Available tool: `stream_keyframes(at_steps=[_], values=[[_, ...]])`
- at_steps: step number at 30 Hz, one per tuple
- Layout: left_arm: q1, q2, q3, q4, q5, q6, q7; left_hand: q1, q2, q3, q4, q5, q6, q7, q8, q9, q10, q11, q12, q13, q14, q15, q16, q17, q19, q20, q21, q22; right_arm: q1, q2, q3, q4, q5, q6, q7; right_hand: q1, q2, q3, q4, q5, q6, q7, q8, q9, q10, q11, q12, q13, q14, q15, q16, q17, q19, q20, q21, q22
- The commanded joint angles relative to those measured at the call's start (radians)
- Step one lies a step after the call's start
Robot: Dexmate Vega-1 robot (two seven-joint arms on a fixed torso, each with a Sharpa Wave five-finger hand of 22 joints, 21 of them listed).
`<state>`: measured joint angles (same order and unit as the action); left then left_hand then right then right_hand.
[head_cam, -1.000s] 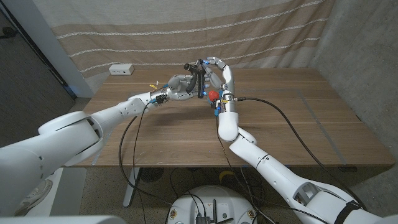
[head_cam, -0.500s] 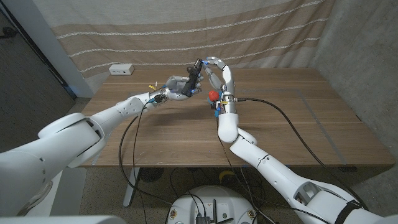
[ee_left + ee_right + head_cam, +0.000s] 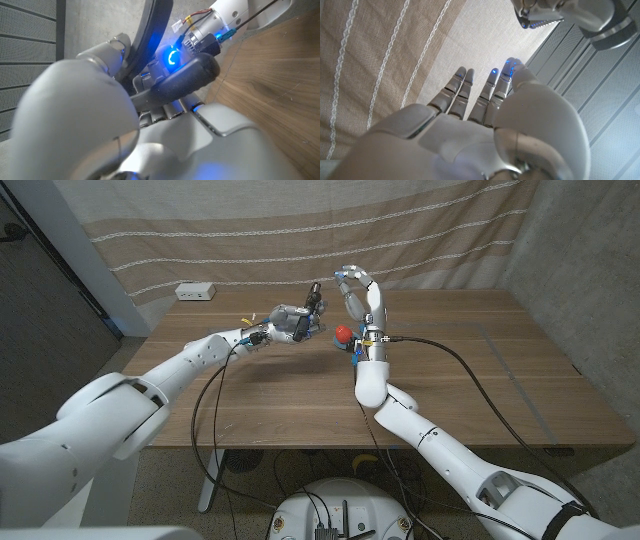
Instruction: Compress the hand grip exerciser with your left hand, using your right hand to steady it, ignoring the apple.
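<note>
My left hand (image 3: 289, 324) grips the black hand grip exerciser (image 3: 314, 301) above the table's far middle, one handle sticking up out of the fingers. In the left wrist view a black handle (image 3: 187, 79) crosses over my left hand (image 3: 85, 115). My right hand (image 3: 358, 290) stands raised just right of the exerciser, a small gap between them, and holds nothing. In the right wrist view my right hand (image 3: 485, 125) has its fingers stretched out and bare. A red apple (image 3: 342, 333) lies on the wooden table (image 3: 450, 380) below the two hands, by my right wrist.
A white power box (image 3: 195, 292) sits at the table's back left corner. Black cables (image 3: 470, 375) trail from my right wrist over the table's right half, and others hang off the front edge. A striped curtain (image 3: 300, 230) hangs behind the table.
My right hand has let go of the exerciser and moved a little to the right, fingers straightening. My left hand keeps the exerciser, which has tilted and dropped slightly.
</note>
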<state>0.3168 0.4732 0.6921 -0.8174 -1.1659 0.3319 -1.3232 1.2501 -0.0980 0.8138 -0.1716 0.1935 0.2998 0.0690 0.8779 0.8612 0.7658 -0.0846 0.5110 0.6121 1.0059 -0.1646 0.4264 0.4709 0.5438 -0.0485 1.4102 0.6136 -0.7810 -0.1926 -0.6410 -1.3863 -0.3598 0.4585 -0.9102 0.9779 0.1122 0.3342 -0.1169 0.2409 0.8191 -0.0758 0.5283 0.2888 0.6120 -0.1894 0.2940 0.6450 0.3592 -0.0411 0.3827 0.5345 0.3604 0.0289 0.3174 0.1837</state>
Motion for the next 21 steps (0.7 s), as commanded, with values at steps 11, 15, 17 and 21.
stream_keyframes(at_steps=[11, 15, 17, 21], values=[[0.140, -0.095, -0.295, -0.071, 0.011, 0.089, 0.093, 0.170, 0.296, 0.051, 0.058, -0.022, 0.077, 0.025, -0.055, -0.166, -0.086, 0.012, 0.102, 0.154, 0.211, -0.049, 0.064, 0.040, 0.374, -0.180, -0.195, -0.338, -0.037, -0.013, 0.071, -0.040, -0.016, 0.032, -0.102, -0.060, -0.007, -0.024, 0.010, 0.004, -0.019, 0.003, -0.017, -0.014, -0.006, 0.005, -0.014, 0.008, -0.010, -0.153, 0.015, 0.026, 0.000, 0.010, -0.011, 0.006], [0.177, -0.089, -0.327, -0.131, 0.006, 0.075, 0.156, 0.075, 0.280, -0.049, 0.064, -0.003, 0.099, 0.002, -0.096, -0.232, 0.036, -0.065, 0.085, 0.088, 0.294, -0.053, 0.169, 0.178, 0.398, -0.174, -0.089, -0.269, -0.038, -0.013, 0.076, -0.039, -0.019, 0.035, -0.108, -0.066, -0.003, -0.027, 0.009, 0.005, -0.019, 0.002, -0.018, -0.018, 0.000, 0.005, -0.013, 0.009, -0.012, -0.156, 0.019, 0.032, 0.000, 0.008, -0.012, 0.006], [0.202, -0.092, -0.349, -0.161, -0.013, 0.075, 0.198, -0.011, 0.281, -0.083, 0.093, 0.017, 0.140, -0.017, -0.109, -0.270, 0.133, -0.100, 0.119, 0.130, 0.339, -0.051, 0.249, 0.291, 0.387, -0.171, 0.003, -0.189, -0.039, -0.012, 0.079, -0.038, -0.021, 0.037, -0.113, -0.069, -0.002, -0.028, 0.009, 0.005, -0.018, 0.000, -0.019, -0.019, -0.001, 0.004, -0.013, 0.010, -0.013, -0.156, 0.020, 0.034, -0.002, 0.008, -0.013, 0.006], [0.227, -0.095, -0.372, -0.190, -0.034, 0.079, 0.246, -0.118, 0.276, -0.071, 0.151, 0.050, 0.166, -0.043, -0.126, -0.303, 0.217, -0.112, 0.170, 0.221, 0.324, -0.046, 0.322, 0.428, 0.359, -0.170, 0.061, -0.116, -0.040, -0.014, 0.085, -0.040, -0.021, 0.036, -0.117, -0.072, -0.001, -0.029, 0.007, 0.005, -0.017, 0.000, -0.019, -0.021, -0.003, 0.003, -0.015, 0.011, -0.015, -0.158, 0.022, 0.038, -0.002, 0.007, -0.013, 0.006]])
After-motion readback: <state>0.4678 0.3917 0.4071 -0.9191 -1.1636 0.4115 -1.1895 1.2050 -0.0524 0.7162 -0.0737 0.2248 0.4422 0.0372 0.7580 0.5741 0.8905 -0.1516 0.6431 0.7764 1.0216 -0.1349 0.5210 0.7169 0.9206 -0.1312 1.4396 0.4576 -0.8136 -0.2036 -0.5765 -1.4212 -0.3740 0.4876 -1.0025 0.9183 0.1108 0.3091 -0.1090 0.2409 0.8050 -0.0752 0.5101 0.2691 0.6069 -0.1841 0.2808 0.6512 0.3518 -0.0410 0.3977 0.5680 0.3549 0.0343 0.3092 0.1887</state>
